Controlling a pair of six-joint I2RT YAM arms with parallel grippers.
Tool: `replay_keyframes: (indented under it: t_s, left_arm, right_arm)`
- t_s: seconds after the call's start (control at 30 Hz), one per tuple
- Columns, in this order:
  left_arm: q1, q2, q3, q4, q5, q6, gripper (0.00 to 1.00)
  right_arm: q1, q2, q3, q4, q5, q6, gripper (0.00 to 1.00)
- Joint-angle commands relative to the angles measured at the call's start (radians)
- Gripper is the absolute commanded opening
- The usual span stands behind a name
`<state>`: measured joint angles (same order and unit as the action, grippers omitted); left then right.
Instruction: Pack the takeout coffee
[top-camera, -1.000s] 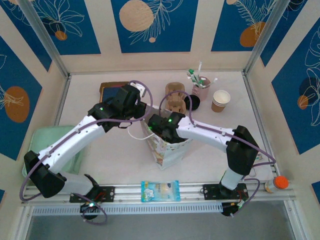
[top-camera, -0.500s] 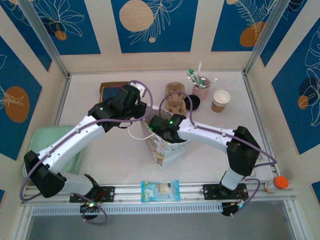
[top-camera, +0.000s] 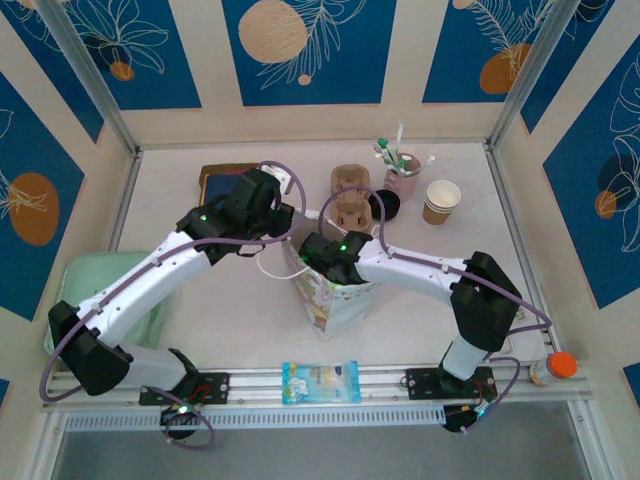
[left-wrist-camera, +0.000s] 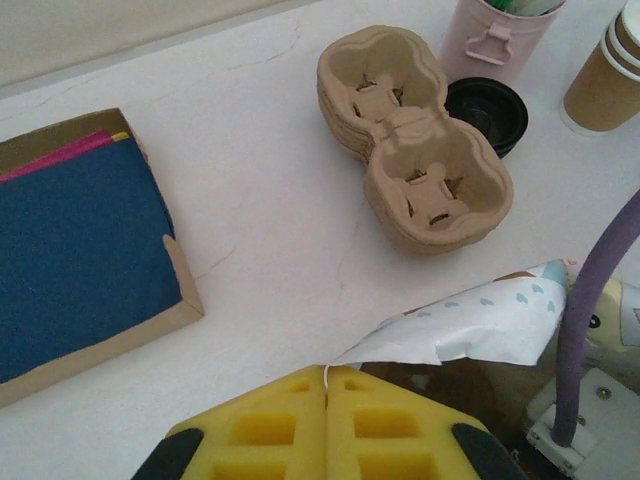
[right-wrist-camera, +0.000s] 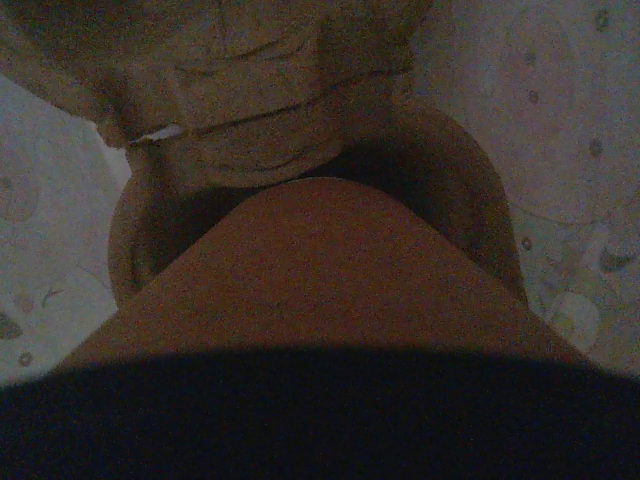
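Although their grasp is unclear, the spread right jaws hang straight down into the printed paper bag; left jaws clenched.

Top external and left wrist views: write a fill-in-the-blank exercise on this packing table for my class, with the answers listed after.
1. The stirrers stand in a ____ cup.
2. Beside the pulp cup carriers lies a ____ lid.
3. The left gripper is ____, not open.
4. The green bin sits at the ____ edge of the table.
Answers: pink; black; shut; left.
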<state>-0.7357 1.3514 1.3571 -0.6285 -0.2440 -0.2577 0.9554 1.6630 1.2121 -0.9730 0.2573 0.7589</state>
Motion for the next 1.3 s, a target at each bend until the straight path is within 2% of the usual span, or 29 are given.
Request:
replay_keyframes:
  t_s: [0.0,0.5,1.27]
  left_arm:
    - [0.009,-0.019,-0.004,0.045,-0.028,-0.013,0.07]
    - [0.009,-0.024,-0.009,0.049,-0.031,-0.012,0.07]
    - [0.009,-0.027,-0.004,0.046,-0.038,-0.008,0.07]
  right_arm:
    - [-0.011,0.002,-0.031,-0.019,-0.033,0.01,0.3]
    - [-0.027,0.038,-0.077,0.042,-0.101,0.009,0.3]
    - [-0.039,0.042,-0.101,0.054,-0.107,0.014,0.3]
